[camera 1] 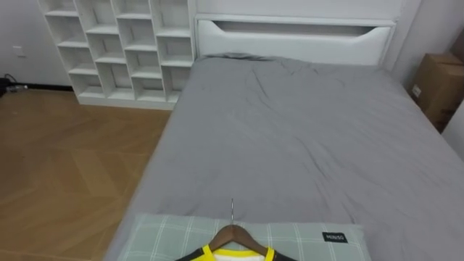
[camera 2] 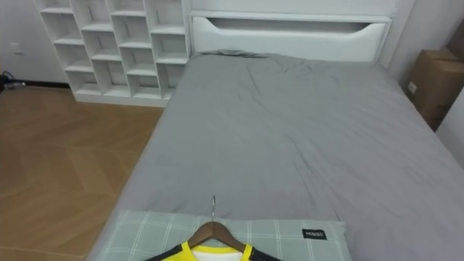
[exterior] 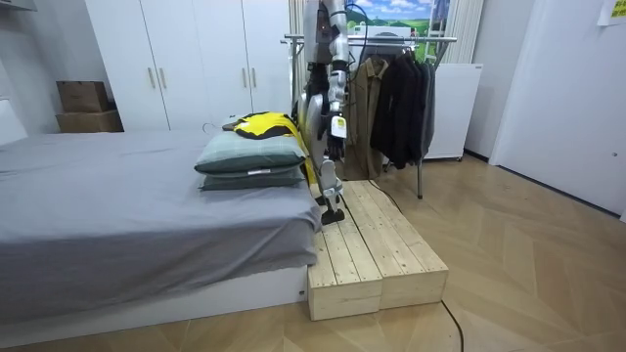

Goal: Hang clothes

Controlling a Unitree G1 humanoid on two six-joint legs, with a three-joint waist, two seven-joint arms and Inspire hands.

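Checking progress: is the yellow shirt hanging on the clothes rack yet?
No, the yellow shirt lies on the stacked pillows on the bed, away from the rack.

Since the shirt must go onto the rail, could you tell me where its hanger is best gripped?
Probably at the bare wooden neck of the hanger, below the hook, from above: it lies flat on the pillow, hook toward the headboard, its arms inside the shirt.

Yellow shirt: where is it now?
Bottom centre of the eye views, the yellow shirt lies on the green checked pillow at the foot of the bed.
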